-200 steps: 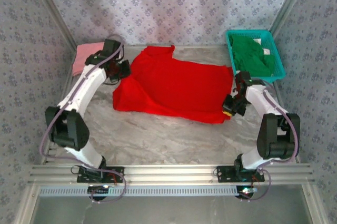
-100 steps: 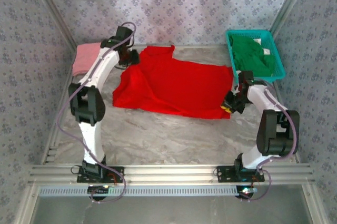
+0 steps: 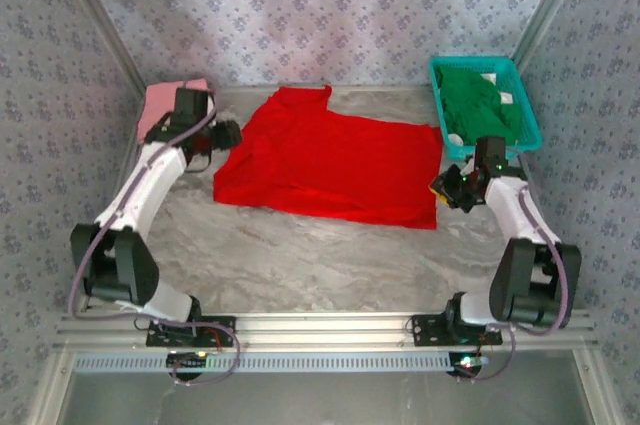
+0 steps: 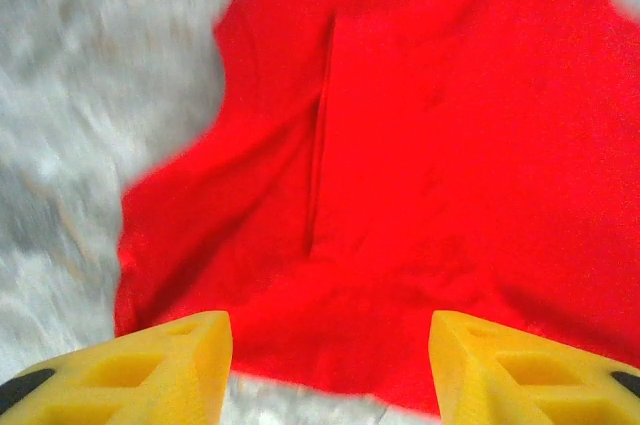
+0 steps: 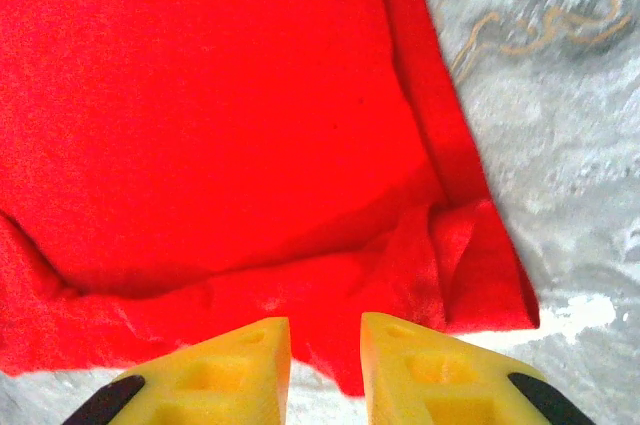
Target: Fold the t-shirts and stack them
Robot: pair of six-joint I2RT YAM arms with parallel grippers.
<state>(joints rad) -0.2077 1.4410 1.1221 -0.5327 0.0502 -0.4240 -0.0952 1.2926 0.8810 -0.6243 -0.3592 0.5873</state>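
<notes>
I see the left arm (image 3: pixel 150 180) and right arm (image 3: pixel 515 215) in white shells with black joints, a lilac cable (image 3: pixel 85 245) trailing from each black base (image 3: pixel 185 327) on the aluminium rail (image 3: pixel 320 323), while the left gripper (image 4: pixel 330 365) and right gripper (image 5: pixel 325 355) carry yellow wedge fingers (image 4: pixel 170 355) with triangular cut-outs.

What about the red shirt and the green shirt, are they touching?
Apart. The top view shows the green shirt inside the teal basket, while the red shirt lies on the table outside its wall.
</notes>
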